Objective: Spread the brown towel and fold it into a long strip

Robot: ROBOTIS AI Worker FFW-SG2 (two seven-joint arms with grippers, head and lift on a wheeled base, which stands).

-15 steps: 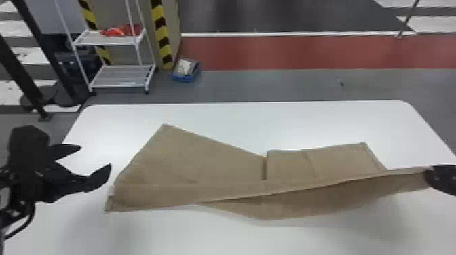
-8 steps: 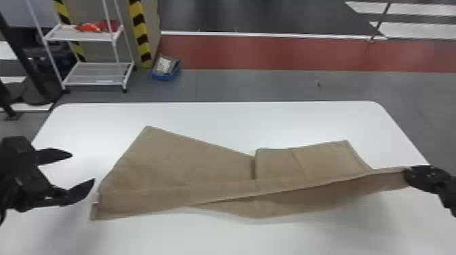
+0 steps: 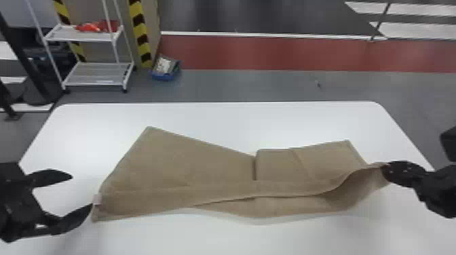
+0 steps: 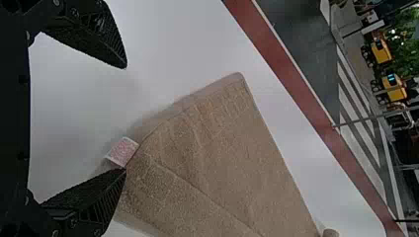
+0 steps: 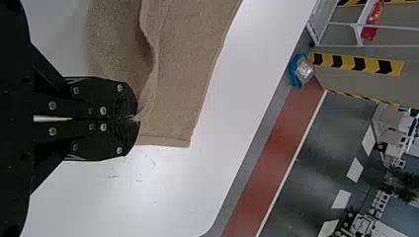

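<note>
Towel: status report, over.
Right gripper shut on towel, right end lifted. Left gripper open, fingertip beside tag. Towel uneven, not yet a strip. Nothing seen lying on it.

Head view: right gripper [image 3: 386,167] hides the pinched bit of brown towel [image 3: 203,169] at 3 o'clock. White table [image 3: 237,117] cut off at 6.

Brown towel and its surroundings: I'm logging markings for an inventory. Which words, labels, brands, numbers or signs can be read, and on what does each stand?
No text can be quoted.
Tag on the edge of the brown towel: reddish marks, too small to read.
Yellow-and-black stripes beside the white rack: a pattern, no readable words.
</note>
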